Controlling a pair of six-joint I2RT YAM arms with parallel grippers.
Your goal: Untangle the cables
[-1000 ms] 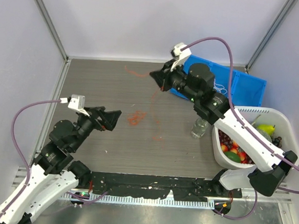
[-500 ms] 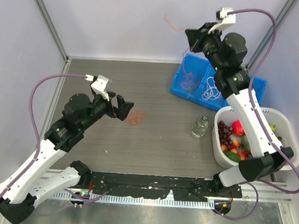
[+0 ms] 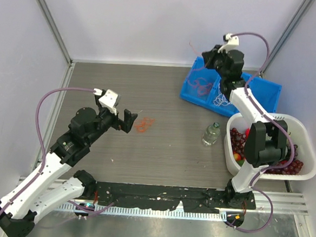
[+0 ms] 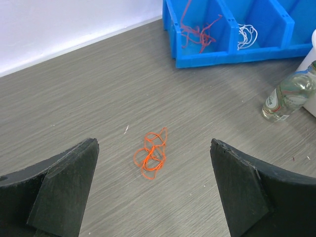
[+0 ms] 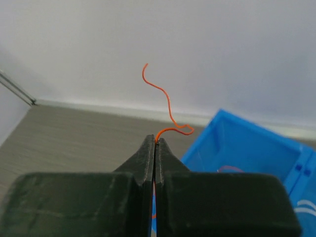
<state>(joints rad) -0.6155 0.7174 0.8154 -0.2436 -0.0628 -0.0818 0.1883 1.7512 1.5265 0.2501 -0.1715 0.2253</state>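
A small tangle of red-orange cables [image 4: 152,154] lies on the grey table, also seen in the top view [image 3: 144,124]. My left gripper [image 4: 153,192] is open just left of it, the jaws wide apart, the clump ahead between them [image 3: 128,121]. My right gripper [image 5: 156,140] is shut on a single red-orange cable [image 5: 163,98] and holds it in the air above the blue bin [image 3: 257,90]. The bin's left compartment holds more red cables [image 4: 195,32]; another compartment holds white cables [image 4: 245,35].
A small clear bottle [image 3: 211,134] stands right of the table's middle. A white basket [image 3: 303,134] of fruit stands at the right. Grey walls enclose the table at the left, back and right.
My right gripper carried one red cable down and right over the blue bin. My left gripper swung toward the red clump and now sits beside it.
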